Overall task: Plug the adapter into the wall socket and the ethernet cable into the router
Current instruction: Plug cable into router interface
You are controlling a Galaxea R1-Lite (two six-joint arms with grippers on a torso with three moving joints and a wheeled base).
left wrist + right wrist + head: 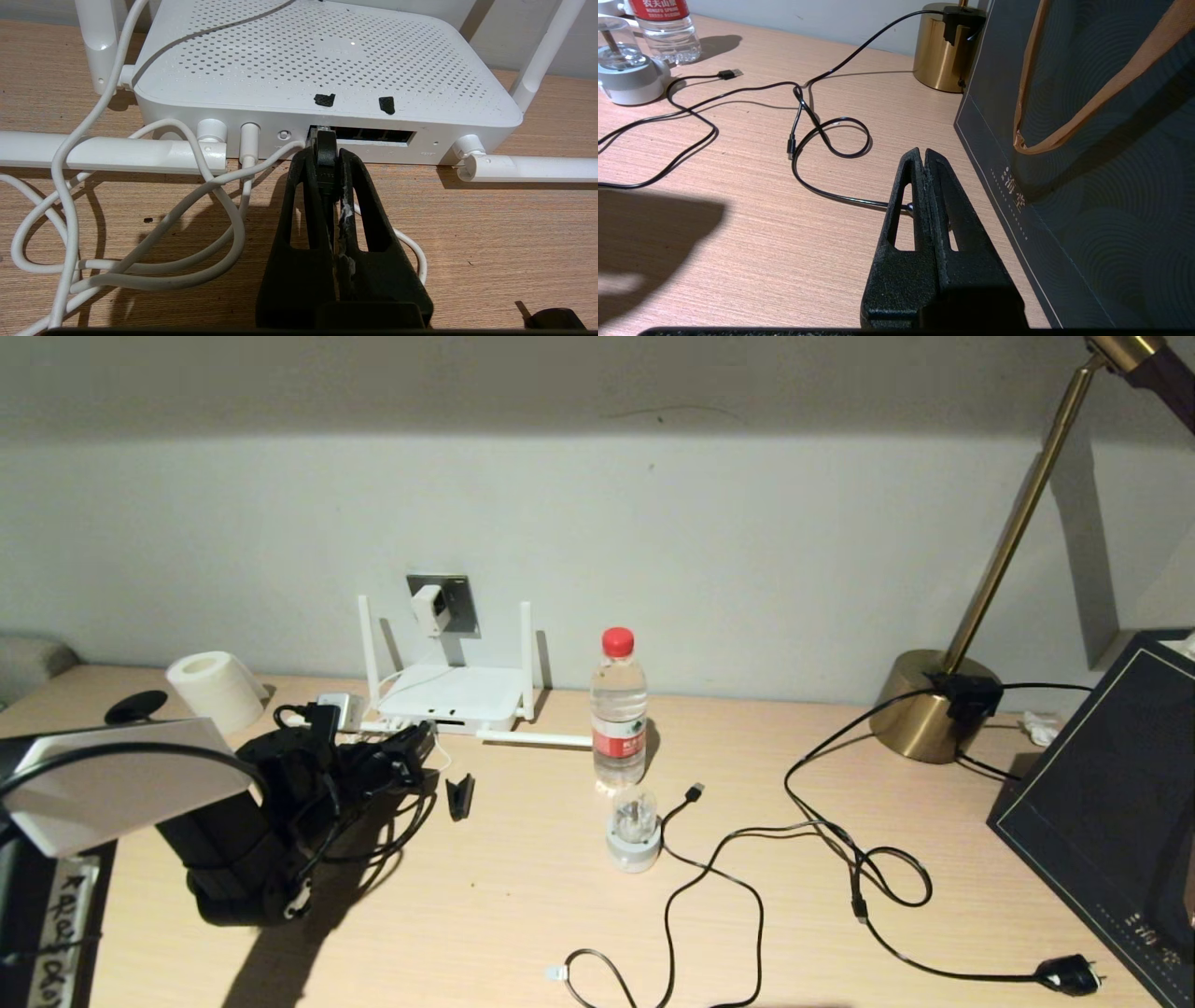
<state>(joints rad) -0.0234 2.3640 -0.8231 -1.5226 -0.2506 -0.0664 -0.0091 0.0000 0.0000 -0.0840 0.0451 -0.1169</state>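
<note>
Gripping the ethernet cable (pixel 325 154) plug at the router (pixel 322 60) port, frame centre, the left gripper (pixel 327 161) is clamped; adapter (pixel 428 609) sits in the wall socket (pixel 459 600); right gripper (pixel 925 156) pressed together

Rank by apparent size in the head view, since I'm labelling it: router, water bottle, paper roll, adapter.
Largest to smallest:
1. router, counting its antennas
2. water bottle
3. paper roll; close to the bottle in area, so that order is unsure
4. adapter, clearly smallest, though farthest away, on the wall socket
</note>
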